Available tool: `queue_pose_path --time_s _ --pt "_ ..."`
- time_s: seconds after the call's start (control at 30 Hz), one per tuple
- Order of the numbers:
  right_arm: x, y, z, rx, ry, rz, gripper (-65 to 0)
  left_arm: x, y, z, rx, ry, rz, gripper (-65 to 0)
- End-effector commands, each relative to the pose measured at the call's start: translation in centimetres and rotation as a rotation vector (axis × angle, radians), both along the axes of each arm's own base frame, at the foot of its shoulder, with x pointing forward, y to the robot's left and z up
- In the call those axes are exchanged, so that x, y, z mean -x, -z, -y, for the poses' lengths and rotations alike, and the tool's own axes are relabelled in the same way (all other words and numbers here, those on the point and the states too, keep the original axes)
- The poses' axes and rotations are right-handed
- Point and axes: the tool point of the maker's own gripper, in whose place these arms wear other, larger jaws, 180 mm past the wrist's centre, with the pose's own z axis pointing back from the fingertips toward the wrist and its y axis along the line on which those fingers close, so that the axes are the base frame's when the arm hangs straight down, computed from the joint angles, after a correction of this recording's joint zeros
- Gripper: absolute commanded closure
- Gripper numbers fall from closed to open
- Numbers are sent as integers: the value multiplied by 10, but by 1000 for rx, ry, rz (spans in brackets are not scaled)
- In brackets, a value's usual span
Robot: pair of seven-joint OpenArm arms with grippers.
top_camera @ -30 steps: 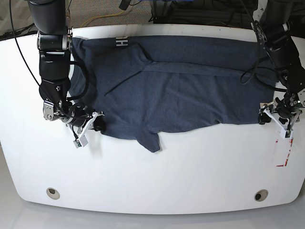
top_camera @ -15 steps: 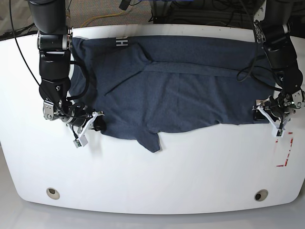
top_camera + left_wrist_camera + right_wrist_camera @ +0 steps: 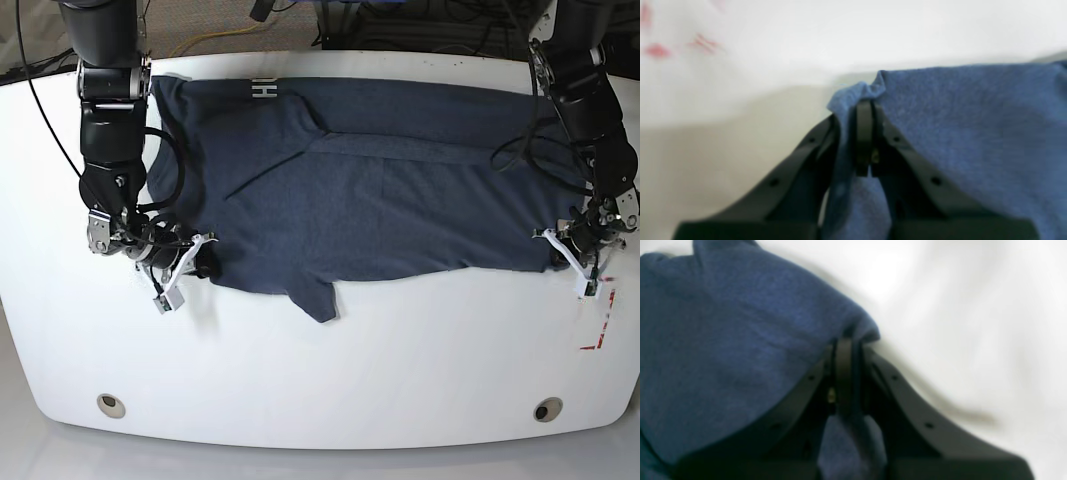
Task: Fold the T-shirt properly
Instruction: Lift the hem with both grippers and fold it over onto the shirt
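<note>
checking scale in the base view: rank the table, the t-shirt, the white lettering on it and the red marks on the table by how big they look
1. table
2. T-shirt
3. white lettering and red marks: both tiny and look much alike, so no ranking between them.

The T-shirt (image 3: 370,190) is dark slate-blue heathered cloth, spread wide and mostly flat across the far half of the white table (image 3: 330,370), with a long crease running across its upper part and white block lettering showing at its far edge. A short sleeve pokes out from its near edge. One near corner is bunched into a small fold pinched between the closed jaws of the left gripper (image 3: 864,110); the opposite near corner is likewise gathered and clamped between the closed jaws of the right gripper (image 3: 848,343), cloth draping from both.
</note>
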Motion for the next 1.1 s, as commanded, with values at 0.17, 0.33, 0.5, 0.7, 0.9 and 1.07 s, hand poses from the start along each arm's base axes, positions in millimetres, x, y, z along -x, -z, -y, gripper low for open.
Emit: queue_pose_path --time_s 0.17,0.33,0.5,0.7,0.9,1.07 --pt "-13 -59 5 103 -80 141 0 -19 -58 3 -68 30 172 0" --pt "0 -84 16 183 -95 196 0 -8 -60 6 -101 47 178 0" --pt "18 -107 29 268 -82 221 0 2 -59 7 -123 55 177 0" --pt "54 -120 37 351 -79 244 0 14 -63 10 -158 74 186 0" --pt "94 -113 31 389 -106 231 0 28 -67 16 -196 101 193 0" --pt "125 -100 26 371 -92 193 0 43 -65 20 -225 124 181 0"
